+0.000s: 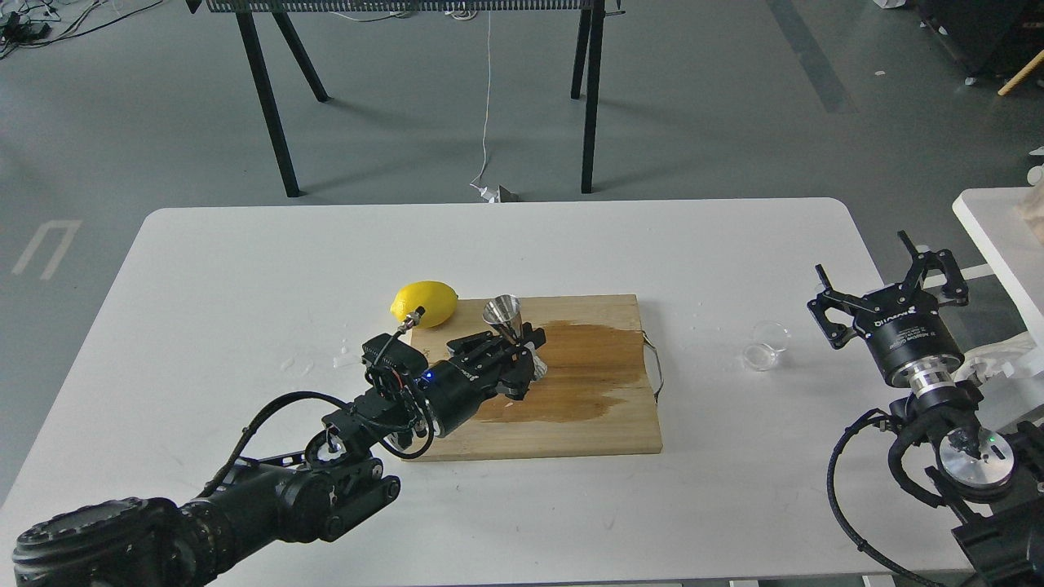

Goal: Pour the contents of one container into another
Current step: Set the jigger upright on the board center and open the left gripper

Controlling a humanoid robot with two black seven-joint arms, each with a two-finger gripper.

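Grey concrete floor fills the far background, with black table legs [269, 98] and a thin white cable [487, 98] hanging down to it; nearer, a white table [245, 269] with rounded corners spans the view. On the table lies a wooden cutting board [603, 416], its middle darkened by a wide wet stain [587, 367], with a thin wire handle [655, 367] at its right edge. A yellow lemon [424, 303] rests at the board's far left corner.

Held in the air above the board is the steel jigger [503, 319], hourglass-shaped and tilted, its upper cone open to the ceiling; the left gripper [522, 346] reaches in from the lower left and is clenched around the jigger's waist and lower cone, which its fingers partly hide; a small blue light glows on the wrist.

Well to the right of the board, on bare table, the clear glass cup [766, 345] stands upright, its mouth up. The right gripper [893, 273] hangs near the table's right edge, just right of the cup but apart from it; its two fingers are spread wide, released, grasping nothing. A second white surface [991, 220] shows at the far right edge.
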